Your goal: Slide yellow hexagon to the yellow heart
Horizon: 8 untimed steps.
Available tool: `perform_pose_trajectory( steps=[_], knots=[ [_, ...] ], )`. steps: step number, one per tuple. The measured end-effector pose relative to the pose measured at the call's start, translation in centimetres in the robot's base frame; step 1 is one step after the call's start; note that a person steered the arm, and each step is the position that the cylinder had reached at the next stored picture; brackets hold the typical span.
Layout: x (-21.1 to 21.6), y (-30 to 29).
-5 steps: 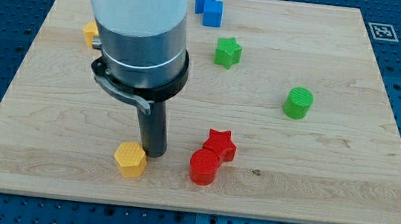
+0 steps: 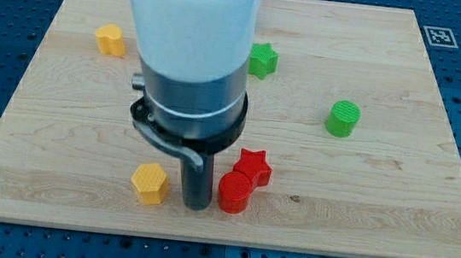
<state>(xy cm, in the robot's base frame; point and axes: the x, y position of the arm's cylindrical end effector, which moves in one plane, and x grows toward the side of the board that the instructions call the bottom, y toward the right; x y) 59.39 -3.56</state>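
Note:
The yellow hexagon [image 2: 150, 182] lies near the view's bottom, left of centre. The yellow heart [image 2: 110, 39] sits far off at the view's upper left. My tip [image 2: 197, 204] rests on the board just right of the hexagon, with a small gap between them, and right against the left side of the red cylinder [image 2: 234, 192]. The arm's wide body hides the board above the tip.
A red star [image 2: 254, 166] touches the red cylinder at its upper right. A green star [image 2: 263, 60] peeks out right of the arm. A green cylinder [image 2: 343, 118] stands at the view's right. The wooden board [image 2: 394, 206] ends close below the hexagon.
My tip has moved right and slightly down, away from the yellow hexagon and up to the red cylinder. The arm now hides the blue blocks and uncovers the yellow heart. The hexagon stayed put.

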Motion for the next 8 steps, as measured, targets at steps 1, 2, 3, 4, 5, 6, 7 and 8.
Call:
perform_pose_trajectory(
  steps=[1,2,3,4,5,6,7,8],
  knots=[
    [0.0,0.0],
    [0.3,-0.3],
    [1.3,-2.5],
    [1.4,-3.0],
    [1.4,-3.4],
    [1.4,-3.5],
    [1.4,-4.4],
    [1.5,-5.0]
  ],
)
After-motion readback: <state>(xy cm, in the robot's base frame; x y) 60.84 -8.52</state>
